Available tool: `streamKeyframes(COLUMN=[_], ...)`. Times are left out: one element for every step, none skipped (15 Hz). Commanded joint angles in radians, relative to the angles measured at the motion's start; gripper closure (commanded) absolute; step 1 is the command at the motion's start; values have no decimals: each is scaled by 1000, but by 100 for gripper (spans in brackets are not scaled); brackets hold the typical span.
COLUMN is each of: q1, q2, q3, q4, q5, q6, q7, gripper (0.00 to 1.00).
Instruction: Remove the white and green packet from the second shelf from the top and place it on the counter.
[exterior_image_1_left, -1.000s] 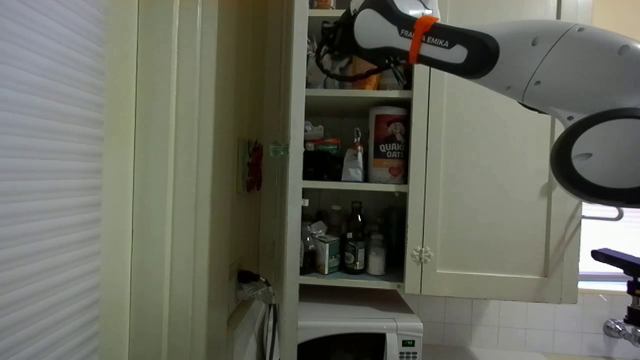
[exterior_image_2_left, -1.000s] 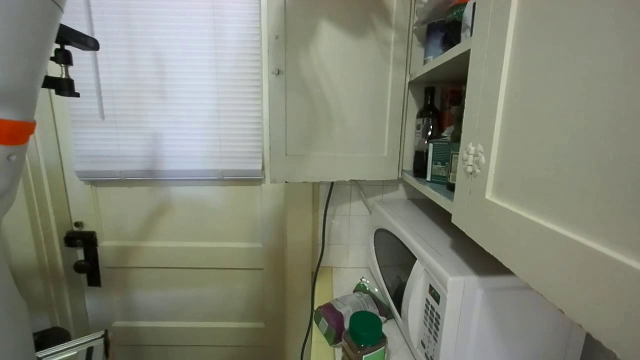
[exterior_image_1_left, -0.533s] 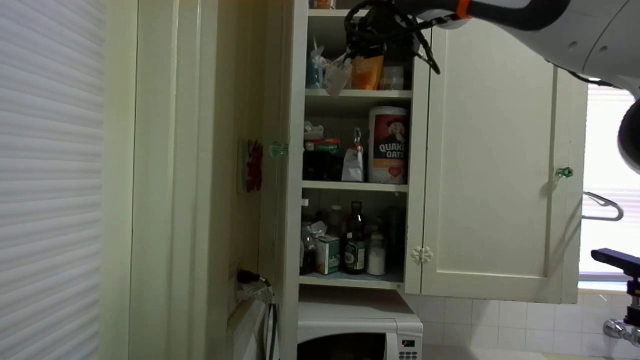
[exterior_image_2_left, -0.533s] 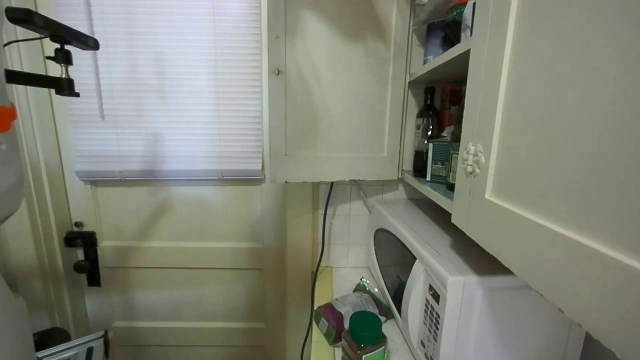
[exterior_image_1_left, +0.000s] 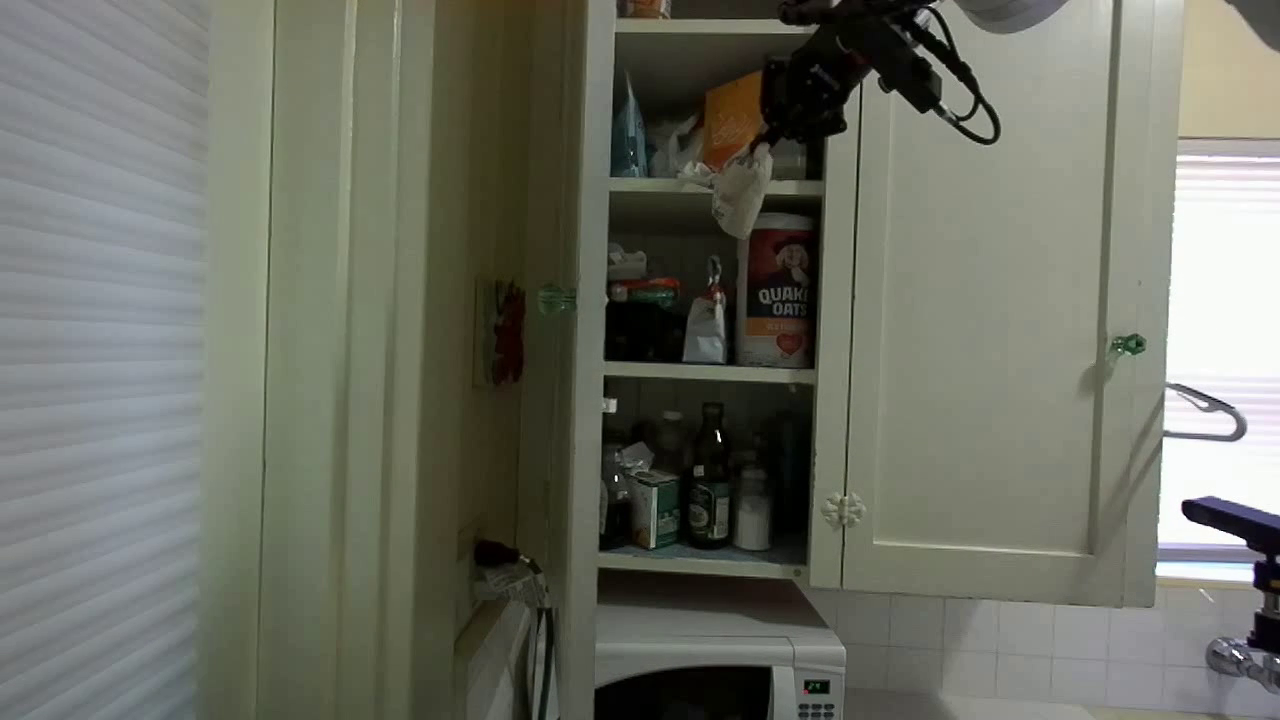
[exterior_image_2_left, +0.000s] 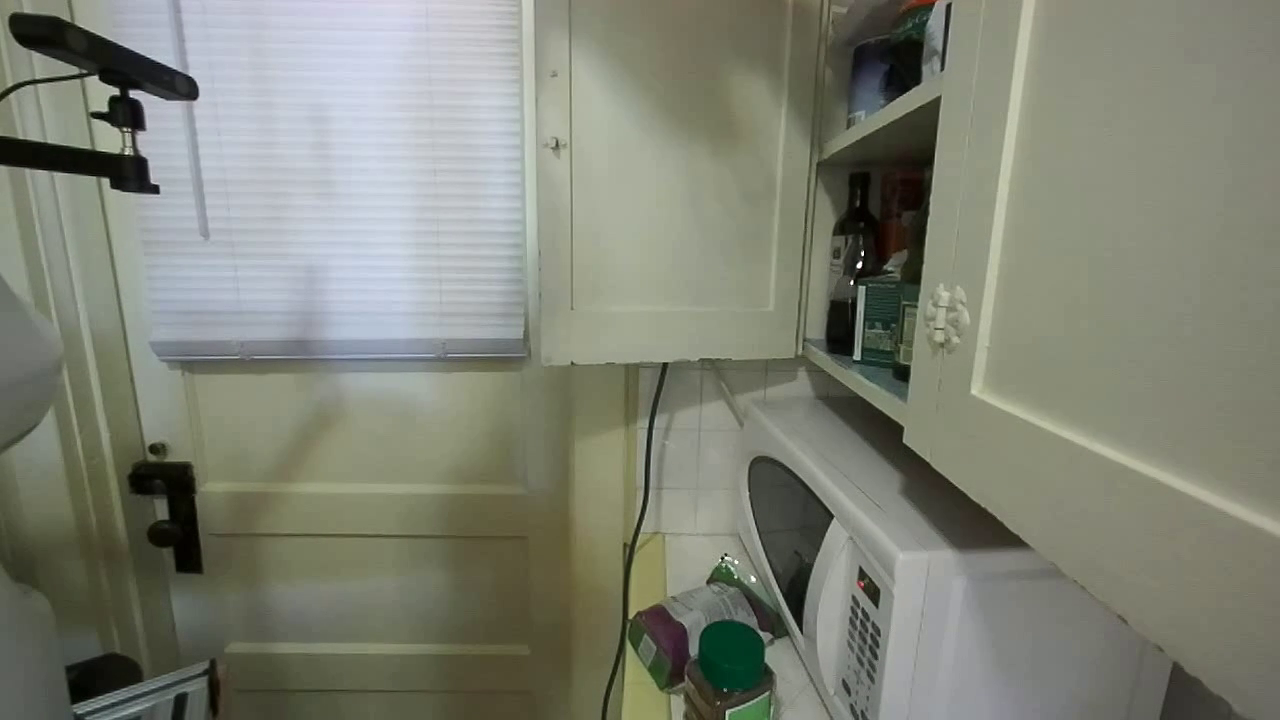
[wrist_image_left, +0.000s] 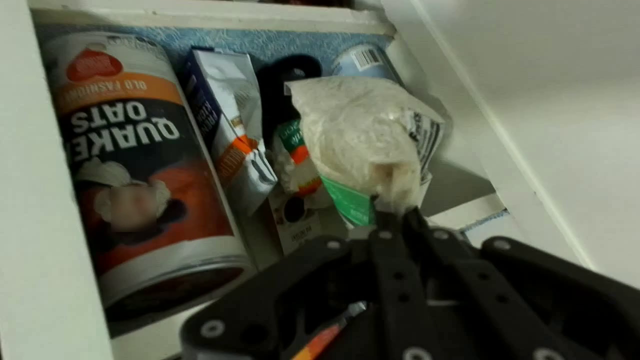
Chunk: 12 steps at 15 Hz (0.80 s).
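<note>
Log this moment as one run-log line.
gripper: closed on white and green packet | second shelf from the top: packet off it, hanging in front | counter: packet not yet placed

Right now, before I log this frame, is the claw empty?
No, in the wrist view the claw is closed on one end of the white and green packet.
</note>
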Motion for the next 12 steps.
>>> streamKeyframes(q1=[4,7,9,16,25,30,31,30,28,25,24,21], q2=[-160,-185,-214,-232,-255,-268,-285,-304,-318,-333,-343,-360], q3=[-47,-57,-66,-74,-86,-93,-94,-96,-92,-88,-83,-80], q4=[-249,-302,-355,-408,-462,-510,-565,-620,-674,-731,-786,-845], q5=[74,85,94,107,130,145,150,151,147,138,136,131], q6=[9,18,23,40,37,46,54,58,61,73,96,118], q7=[-42,-51,-65,-95,-120,-152,-177,-205,-222,-239,-250,-261], gripper=[98,98,98,98,98,98,98,98,98,98,98,98])
